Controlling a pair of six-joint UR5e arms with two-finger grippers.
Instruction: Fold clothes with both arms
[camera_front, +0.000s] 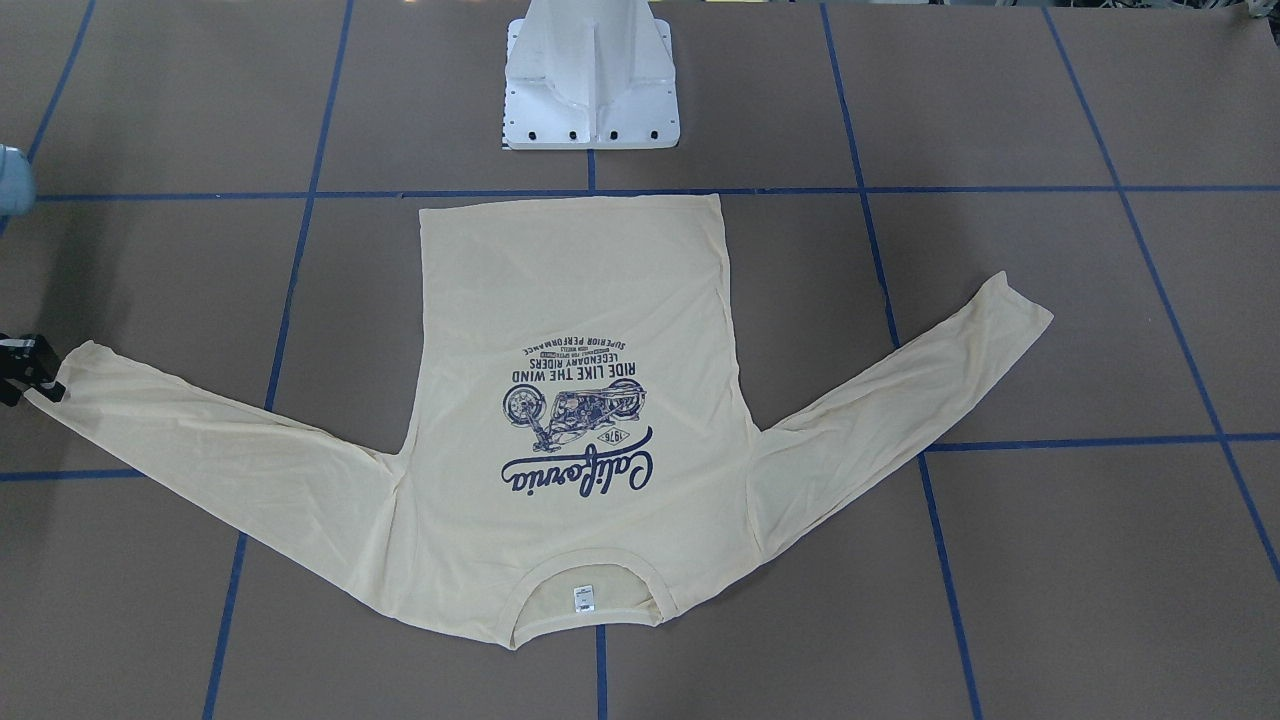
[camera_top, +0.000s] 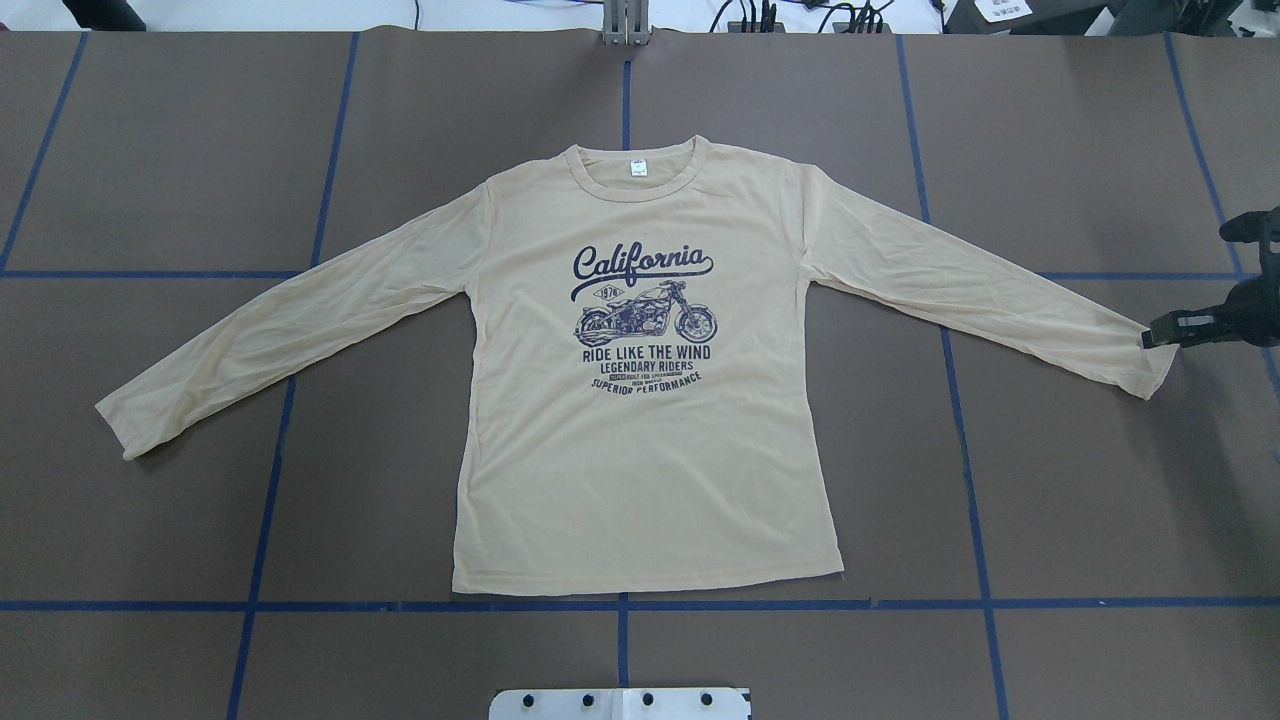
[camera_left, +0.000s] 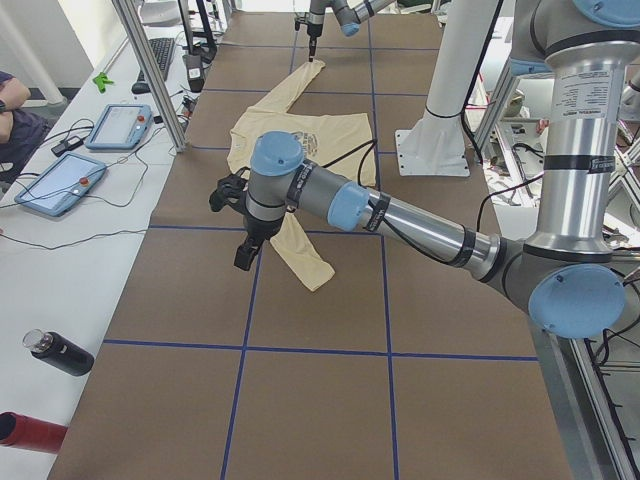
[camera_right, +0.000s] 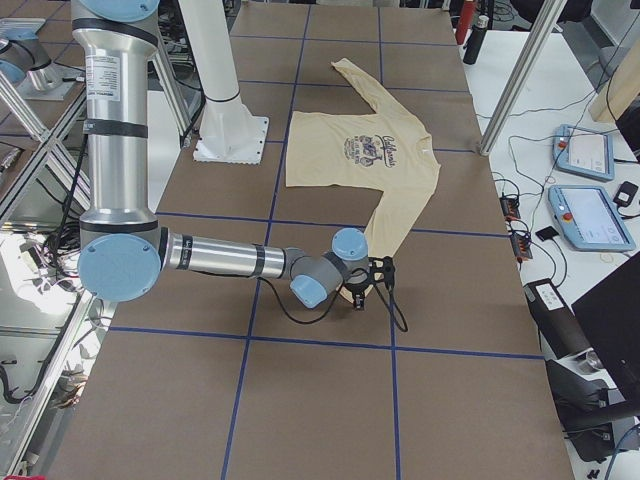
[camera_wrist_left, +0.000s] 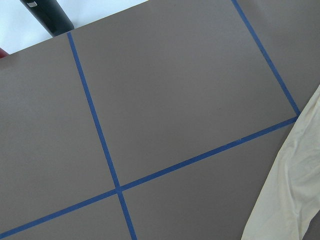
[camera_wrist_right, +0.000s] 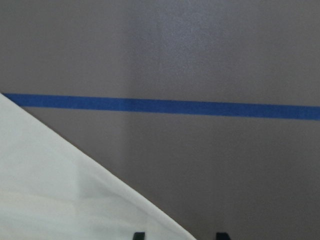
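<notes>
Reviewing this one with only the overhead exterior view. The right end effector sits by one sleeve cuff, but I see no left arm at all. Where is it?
Observer: Exterior left shows the left arm reaching out, the left end effector pointing down near the other sleeve.
Operator: Has it grasped that sleeve?
Observer: Cannot tell. Its wrist view shows only the shirt at the frame's right edge, and no fingers.
Operator: And the right one, is it open?
Observer: Yes. In its wrist view the right end effector shows both fingertips apart, at the shirt's edge.
</notes>
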